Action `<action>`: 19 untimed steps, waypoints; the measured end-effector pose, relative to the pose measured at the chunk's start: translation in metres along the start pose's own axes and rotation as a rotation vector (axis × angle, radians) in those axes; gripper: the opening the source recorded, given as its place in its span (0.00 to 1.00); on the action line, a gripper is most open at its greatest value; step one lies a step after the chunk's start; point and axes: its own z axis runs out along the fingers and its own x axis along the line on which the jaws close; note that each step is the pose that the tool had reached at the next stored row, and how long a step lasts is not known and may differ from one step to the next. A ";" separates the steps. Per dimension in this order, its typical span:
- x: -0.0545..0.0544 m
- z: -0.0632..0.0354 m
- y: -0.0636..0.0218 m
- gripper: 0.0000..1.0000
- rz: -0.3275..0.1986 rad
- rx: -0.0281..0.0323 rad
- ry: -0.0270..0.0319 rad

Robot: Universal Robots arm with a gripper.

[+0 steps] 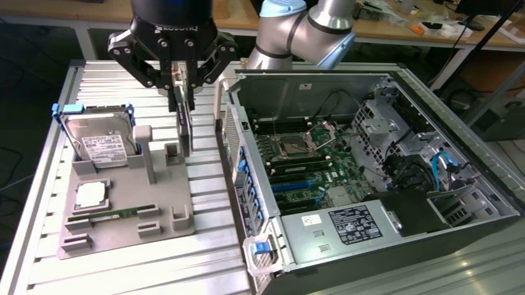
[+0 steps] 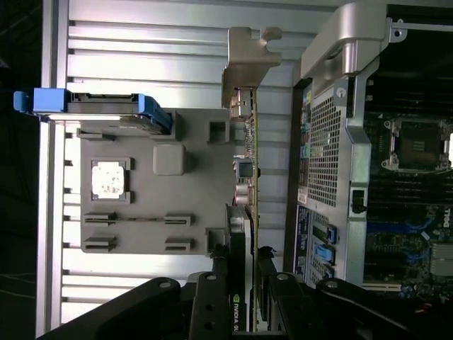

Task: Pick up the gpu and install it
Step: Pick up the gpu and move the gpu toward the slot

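**Q:** Which element lies closest to the wrist camera?

**A:** The gripper (image 2: 243, 263), black and two-fingered. Its fingers (image 2: 219, 273) are clamped on the gpu (image 2: 246, 177), which is seen edge-on. The silver bracket (image 2: 248, 57) is at the end farthest from them.

**Q:** Where is the gpu in the exterior view?

**A:** At eleven o'clock in the frame, held on edge below the gripper (image 1: 182, 86). The lower part of the gpu (image 1: 184, 126) overlaps the posts of the grey fixture (image 1: 164, 196). It hangs above the fixture and does not sit in a slot.

**Q:** What surrounds it?

**A:** At nine o'clock from the card, a hard drive (image 1: 98, 138) with blue rails stands tilted in the fixture. At seven o'clock lie a CPU (image 1: 90, 193) and a RAM stick (image 1: 123, 213). At three o'clock, just beside the card, is the open computer case (image 1: 279, 86), its motherboard (image 1: 303, 166) exposed. Fixture and case rest on a ribbed aluminium table (image 1: 33, 215).
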 end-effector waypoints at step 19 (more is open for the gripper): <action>-0.032 -0.0015 -0.0013 0.27 0.000 0.0000 0.0043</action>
